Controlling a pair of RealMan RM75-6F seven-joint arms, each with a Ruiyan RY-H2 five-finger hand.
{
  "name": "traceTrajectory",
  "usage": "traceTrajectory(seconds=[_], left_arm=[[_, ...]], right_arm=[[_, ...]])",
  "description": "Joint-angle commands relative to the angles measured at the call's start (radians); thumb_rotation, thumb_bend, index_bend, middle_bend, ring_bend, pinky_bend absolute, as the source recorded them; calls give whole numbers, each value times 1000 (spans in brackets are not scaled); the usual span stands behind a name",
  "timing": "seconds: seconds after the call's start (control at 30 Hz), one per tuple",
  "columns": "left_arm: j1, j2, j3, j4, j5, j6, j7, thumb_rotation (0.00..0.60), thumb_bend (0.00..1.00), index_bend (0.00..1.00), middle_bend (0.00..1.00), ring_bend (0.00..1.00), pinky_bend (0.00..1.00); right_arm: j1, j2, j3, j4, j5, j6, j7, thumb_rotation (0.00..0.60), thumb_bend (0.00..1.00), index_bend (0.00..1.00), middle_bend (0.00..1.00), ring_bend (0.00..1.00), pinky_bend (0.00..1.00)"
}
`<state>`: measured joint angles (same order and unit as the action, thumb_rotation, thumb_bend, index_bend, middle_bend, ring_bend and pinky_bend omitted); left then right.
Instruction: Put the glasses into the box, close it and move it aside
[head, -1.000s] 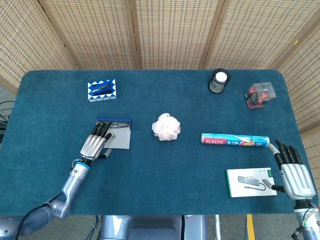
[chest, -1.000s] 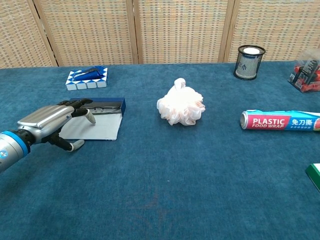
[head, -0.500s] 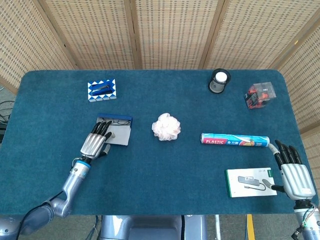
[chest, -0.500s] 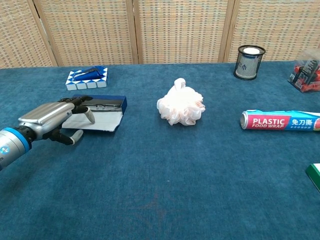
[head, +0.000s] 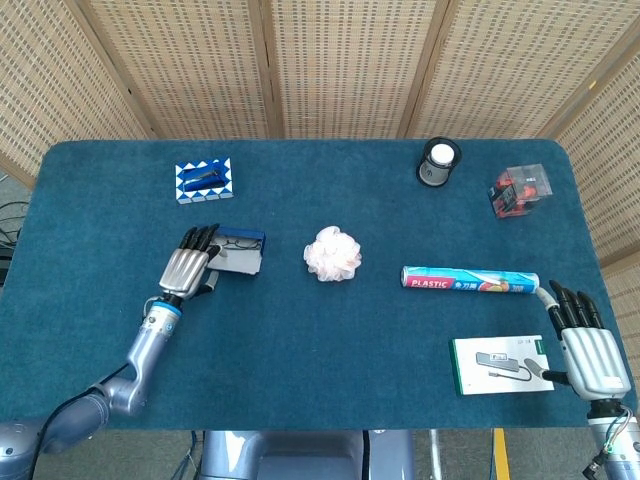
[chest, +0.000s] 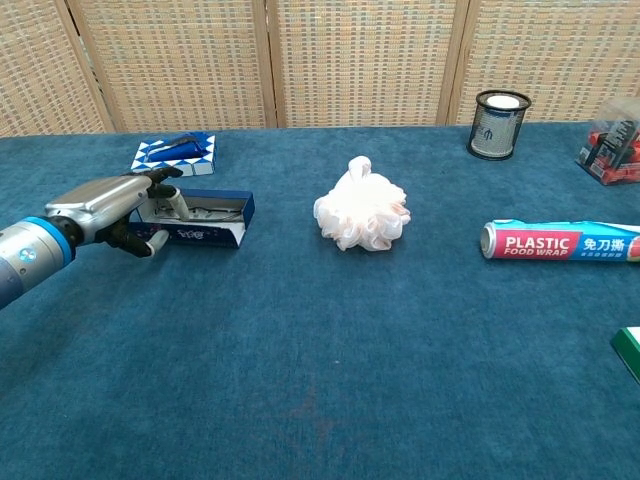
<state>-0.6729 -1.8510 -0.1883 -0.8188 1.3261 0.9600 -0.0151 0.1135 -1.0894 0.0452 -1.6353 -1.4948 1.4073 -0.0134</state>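
The blue glasses box (head: 241, 256) (chest: 203, 226) lies left of the table's middle. Its lid (chest: 195, 236) is swung up on edge, blue outer face toward the front. The glasses (head: 236, 240) (chest: 206, 212) lie inside the box behind the lid. My left hand (head: 189, 268) (chest: 112, 206) is at the box's left end, thumb and fingers gripping the raised lid. My right hand (head: 586, 342) is held up above the front right corner of the table, fingers apart and holding nothing; only the head view shows it.
A blue-and-white snake puzzle (head: 204, 181) sits behind the box. A white bath pouf (head: 332, 253) is at the middle, a plastic wrap roll (head: 470, 280) to its right. A black mesh cup (head: 439, 162), a clear box (head: 520, 188) and a white package (head: 502, 363) lie on the right.
My left hand has lifted the lid from flat on the table to standing on edge and moved back toward the box. The right hand has stayed still.
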Motion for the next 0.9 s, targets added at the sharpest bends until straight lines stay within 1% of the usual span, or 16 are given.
traceTrajectory(seconds=[0.03,0.17,0.2,0.27,0.33,0.43,0.53,0.67,0.77,0.9], left_arm=[[-19,3,-17,-1,-21,-26,15,600,535,352,0,0,0],[-31,2,-27,-6,-39,-45,33,600,534,383,0,0,0],[-32,2,-27,-8,-41,-45,35,600,533,405,0,0,0],[-29,4,-25,-14,-42,-43,35,600,532,472,0,0,0],[-24,8,-18,-22,-39,-39,31,600,532,579,0,0,0],[-15,16,-7,-35,-32,-28,28,600,532,670,0,0,0],[-3,29,3,-53,-24,-14,27,600,532,701,0,0,0],[17,65,24,-104,-8,12,41,600,532,709,0,0,0],[40,112,46,-177,6,35,68,600,532,710,0,0,0],[74,198,78,-307,15,57,125,600,533,717,0,0,0]], right_arm=[[0,0,0,0,0,0,0,600,0,0,17,0,0],[0,0,0,0,0,0,3,600,0,0,17,0,0],[0,0,0,0,0,-1,3,600,0,0,17,0,0],[1,1,0,0,0,-2,6,600,0,0,17,0,0],[1,1,-1,1,-1,-3,9,600,0,0,17,0,0],[1,2,-1,1,-2,-2,12,600,0,0,17,0,0],[1,2,-1,2,-3,-2,13,600,0,0,17,0,0],[1,1,-2,1,-4,-1,13,600,0,0,17,0,0],[1,1,-2,2,-3,-1,13,600,0,0,17,0,0],[0,1,-2,2,-4,0,13,600,0,0,17,0,0]])
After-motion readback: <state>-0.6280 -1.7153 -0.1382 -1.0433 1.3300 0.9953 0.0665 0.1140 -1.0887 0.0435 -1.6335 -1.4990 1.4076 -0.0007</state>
